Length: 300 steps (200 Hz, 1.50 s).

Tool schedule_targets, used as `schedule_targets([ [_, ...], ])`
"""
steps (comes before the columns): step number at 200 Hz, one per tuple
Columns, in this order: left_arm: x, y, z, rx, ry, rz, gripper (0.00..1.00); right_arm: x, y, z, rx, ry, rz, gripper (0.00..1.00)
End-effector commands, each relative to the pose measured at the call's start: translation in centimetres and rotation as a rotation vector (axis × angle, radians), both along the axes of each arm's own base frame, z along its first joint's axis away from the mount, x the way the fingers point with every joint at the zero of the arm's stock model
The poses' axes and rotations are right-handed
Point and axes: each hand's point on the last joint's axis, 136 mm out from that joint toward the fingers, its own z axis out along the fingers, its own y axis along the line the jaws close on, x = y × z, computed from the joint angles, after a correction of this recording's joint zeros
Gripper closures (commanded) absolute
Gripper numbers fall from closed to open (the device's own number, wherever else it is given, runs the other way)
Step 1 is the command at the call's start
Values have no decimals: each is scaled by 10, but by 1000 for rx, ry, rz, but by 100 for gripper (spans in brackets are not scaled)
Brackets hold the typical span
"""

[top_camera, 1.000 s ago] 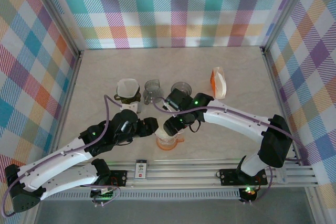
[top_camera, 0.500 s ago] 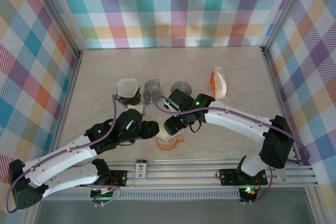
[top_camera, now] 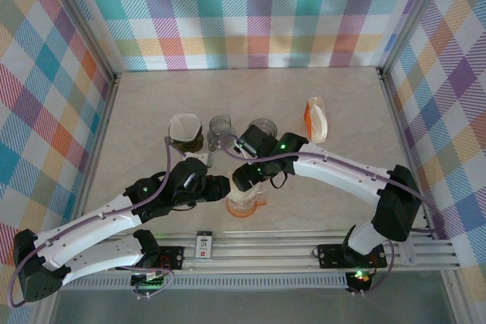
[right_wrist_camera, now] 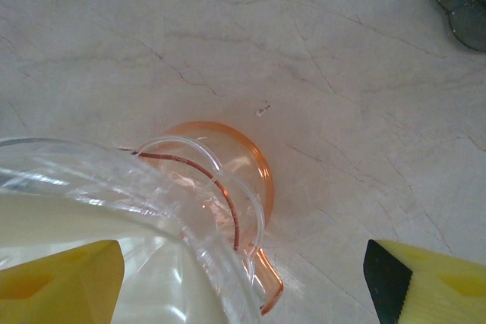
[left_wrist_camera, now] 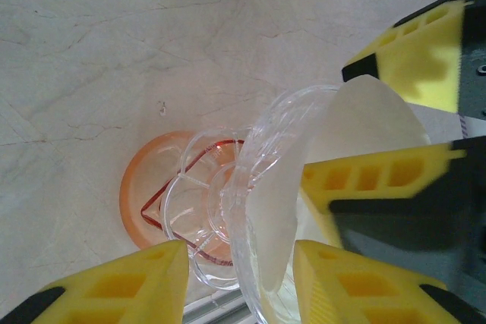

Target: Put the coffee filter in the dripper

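L gripper [left_wrist_camera: 239, 267] straddled the dripper [left_wrist_camera: 250, 180] wall, jaws narrowed, prob. to steady it; couldn't tell if it truly pinched. Paper filter [left_wrist_camera: 364, 119] sat inside the dripper. R gripper [right_wrist_camera: 239, 271] hovered over the dripper, jaws wide, gripping nothing.

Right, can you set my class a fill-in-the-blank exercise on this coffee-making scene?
1. The clear plastic dripper holds a white paper ____.
2. The dripper's round base is coloured ____.
3. The right gripper has its yellow jaws ____ (open or shut).
Missing words: filter; orange; open.
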Motion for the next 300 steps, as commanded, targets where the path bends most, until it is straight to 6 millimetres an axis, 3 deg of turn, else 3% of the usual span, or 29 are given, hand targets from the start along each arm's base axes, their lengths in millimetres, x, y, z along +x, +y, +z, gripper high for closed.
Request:
schedule_targets([
  [1,-2,2,-1,17,-2,-10,59,2,2,-11,-22,9,-9,16],
  [84,-2,2,-5,27,9,-3,59,1,2,-34,-57,32,-3,16],
  [155,-1,3,-7,36,16,5,61,-2,2,-26,-27,13,0,15],
  [179,-1,3,-4,25,11,13,61,-1,0,-34,-59,18,-5,15],
  [223,2,12,5,-10,-23,61,52,0,-6,-50,-96,23,-23,15],
  [250,3,15,8,-26,-38,77,42,0,-8,-53,-108,24,-28,15],
  [300,4,13,-3,13,-6,77,41,1,-4,-44,-80,16,-28,15],
])
